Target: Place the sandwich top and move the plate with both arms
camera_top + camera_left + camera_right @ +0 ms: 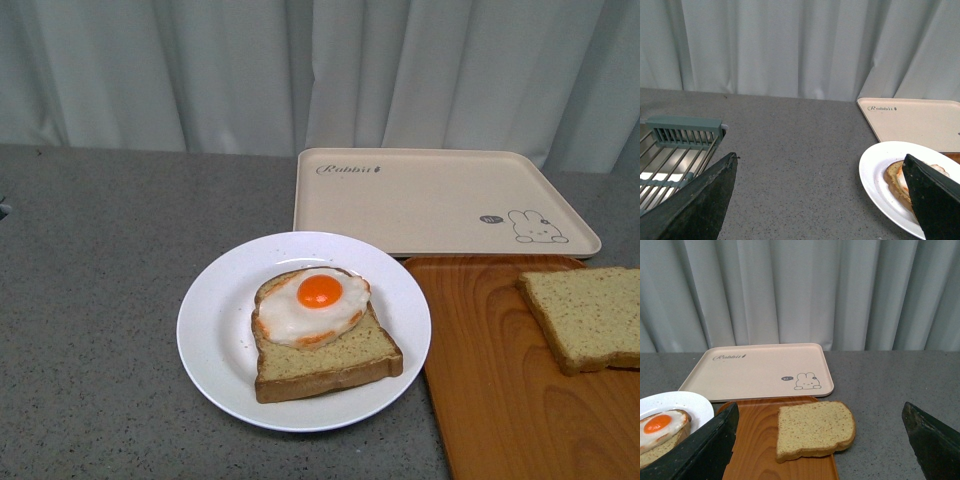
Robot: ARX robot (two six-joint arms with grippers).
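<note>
Two steps left: topping the egg slice (330, 365), then moving the plate (215, 330).
Sandwich top (588, 315): lying ungripped on the wooden tray (500, 400), apart from the plate.
Left end effector (820, 165): fingers spread, empty.
Right end effector (820, 407): fingers spread, empty, facing the sandwich top.

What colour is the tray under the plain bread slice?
Orange-brown, with visible wood grain: the wooden tray, clearest in the front view.
</note>
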